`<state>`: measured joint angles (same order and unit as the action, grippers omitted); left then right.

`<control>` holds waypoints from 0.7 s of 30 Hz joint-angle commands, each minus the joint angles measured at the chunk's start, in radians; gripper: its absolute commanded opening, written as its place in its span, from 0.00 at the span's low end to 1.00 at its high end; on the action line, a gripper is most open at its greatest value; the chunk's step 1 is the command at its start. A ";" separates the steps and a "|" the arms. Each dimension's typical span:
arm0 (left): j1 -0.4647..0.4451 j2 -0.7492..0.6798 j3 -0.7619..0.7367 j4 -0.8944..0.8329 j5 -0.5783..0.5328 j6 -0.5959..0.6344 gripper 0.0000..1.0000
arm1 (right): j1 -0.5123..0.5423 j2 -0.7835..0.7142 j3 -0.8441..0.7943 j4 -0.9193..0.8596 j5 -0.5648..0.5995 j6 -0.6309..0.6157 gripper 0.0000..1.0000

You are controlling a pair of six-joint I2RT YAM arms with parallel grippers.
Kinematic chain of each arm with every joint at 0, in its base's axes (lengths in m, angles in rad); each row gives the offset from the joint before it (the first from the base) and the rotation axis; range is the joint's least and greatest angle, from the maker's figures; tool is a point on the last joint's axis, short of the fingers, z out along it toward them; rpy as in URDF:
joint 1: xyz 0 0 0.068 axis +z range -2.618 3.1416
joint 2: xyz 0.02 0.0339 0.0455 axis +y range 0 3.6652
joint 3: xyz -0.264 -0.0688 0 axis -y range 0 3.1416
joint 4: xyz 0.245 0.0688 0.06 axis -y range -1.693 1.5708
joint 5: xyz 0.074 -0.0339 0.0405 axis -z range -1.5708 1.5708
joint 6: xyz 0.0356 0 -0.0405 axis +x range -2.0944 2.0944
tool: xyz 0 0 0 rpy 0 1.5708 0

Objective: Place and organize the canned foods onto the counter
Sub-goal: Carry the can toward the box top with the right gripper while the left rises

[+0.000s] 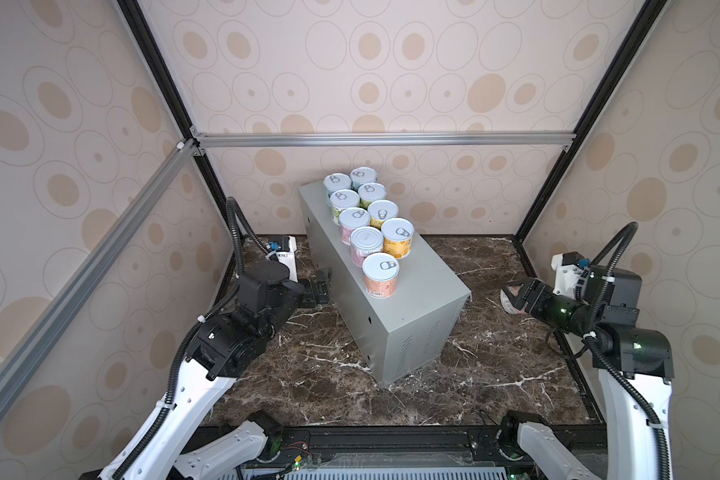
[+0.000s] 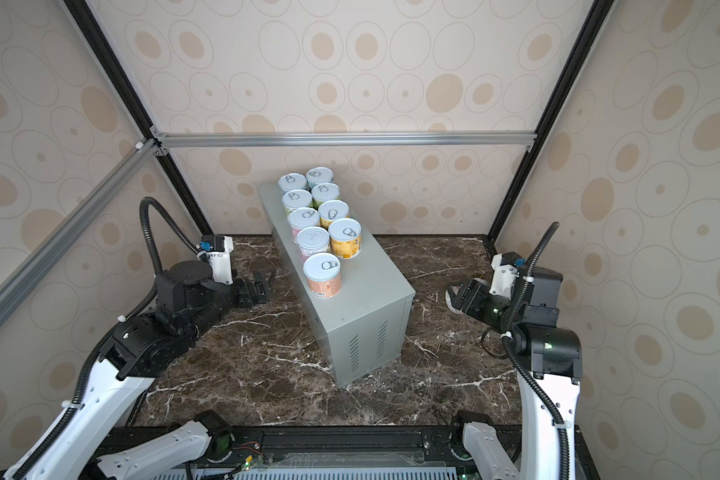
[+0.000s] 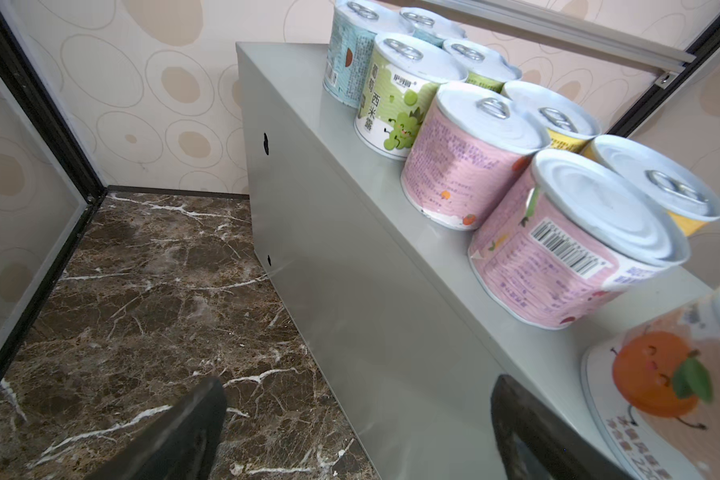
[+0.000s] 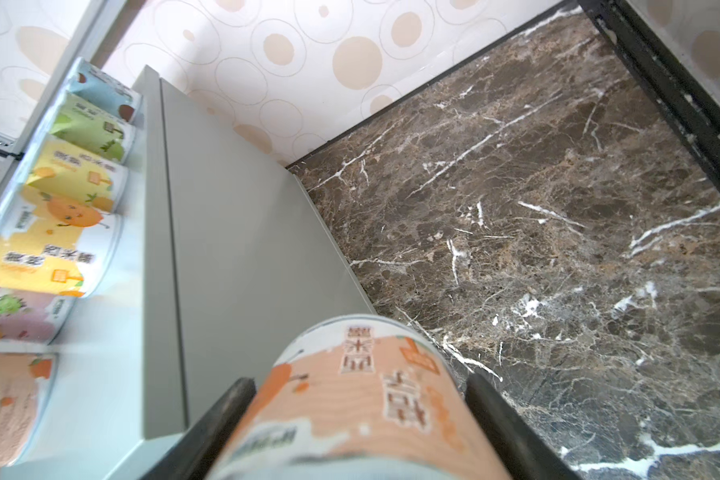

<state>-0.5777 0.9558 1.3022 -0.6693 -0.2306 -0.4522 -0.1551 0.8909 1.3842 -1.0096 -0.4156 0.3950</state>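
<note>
Several canned foods stand upright in two rows on the light-grey counter (image 1: 427, 286) (image 2: 377, 286), from the far end toward the middle. Nearest in the rows is an orange-labelled can (image 1: 381, 275) (image 2: 323, 275) (image 3: 661, 374), with a yellow can (image 1: 398, 239) just behind it. My right gripper (image 1: 520, 293) (image 4: 358, 384) is shut on another orange-labelled can (image 1: 508, 306) (image 2: 453, 300) (image 4: 362, 399), held on its side in the air to the right of the counter. My left gripper (image 1: 323, 286) (image 3: 358, 384) is open and empty, close to the counter's left side.
The counter stands on dark brown marble (image 1: 329, 395) with white veins. Patterned walls close in the left, back and right. An aluminium bar (image 1: 383, 139) runs across the back wall. A black rail (image 1: 391, 440) borders the front edge.
</note>
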 commanded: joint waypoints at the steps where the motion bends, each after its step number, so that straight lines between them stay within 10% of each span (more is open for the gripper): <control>1: 0.008 0.031 0.036 -0.005 -0.007 0.045 0.99 | 0.020 0.000 0.105 -0.010 -0.044 -0.030 0.57; 21: 0.008 -0.013 0.021 0.012 -0.038 0.122 0.99 | 0.103 0.231 0.642 -0.194 -0.155 -0.006 0.55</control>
<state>-0.5777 0.9653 1.3174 -0.6674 -0.2432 -0.3637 -0.0715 1.0920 1.9652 -1.2076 -0.5465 0.3923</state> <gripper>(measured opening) 0.992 0.757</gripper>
